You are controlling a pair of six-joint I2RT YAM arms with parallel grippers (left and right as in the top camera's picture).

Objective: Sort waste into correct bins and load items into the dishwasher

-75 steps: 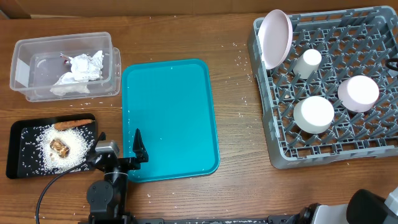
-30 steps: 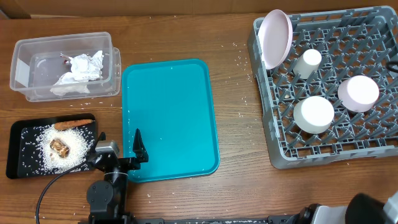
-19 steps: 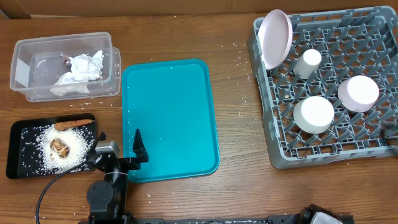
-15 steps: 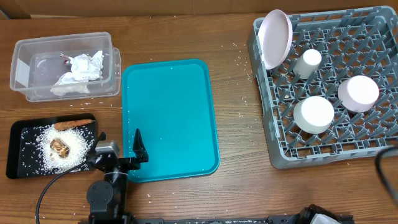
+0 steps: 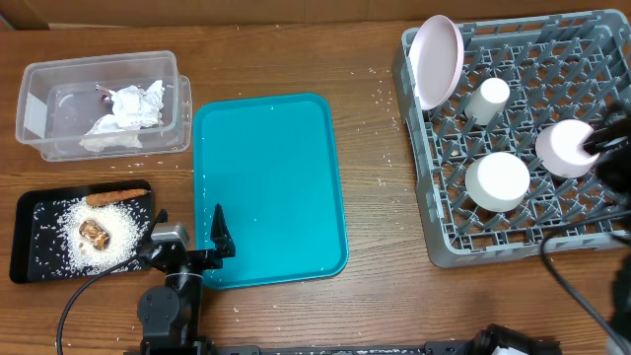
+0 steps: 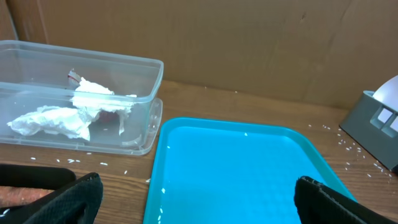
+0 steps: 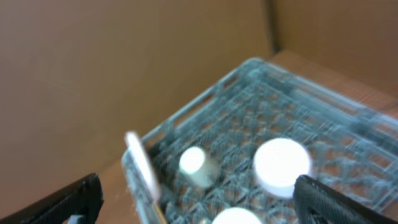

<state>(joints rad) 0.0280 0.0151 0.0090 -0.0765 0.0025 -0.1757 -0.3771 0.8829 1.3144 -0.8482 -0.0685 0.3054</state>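
Hovering with empty, released jaws at the near corner of the teal tray (image 5: 271,187), the left arm (image 5: 168,301) had the tub (image 5: 99,61) of tissue (image 5: 126,110) and the black tray (image 5: 25,222) to its left, while the right jaws, also released, hung over the loaded rack (image 5: 419,168).

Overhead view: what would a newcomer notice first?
The bright teal tray in the middle of the table stands out first. On the right, a grey dish rack holds pale dishes, a pink plate standing on edge at its corner. On the left, a clear tub holds crumpled tissue, a black tray a heap of rice.
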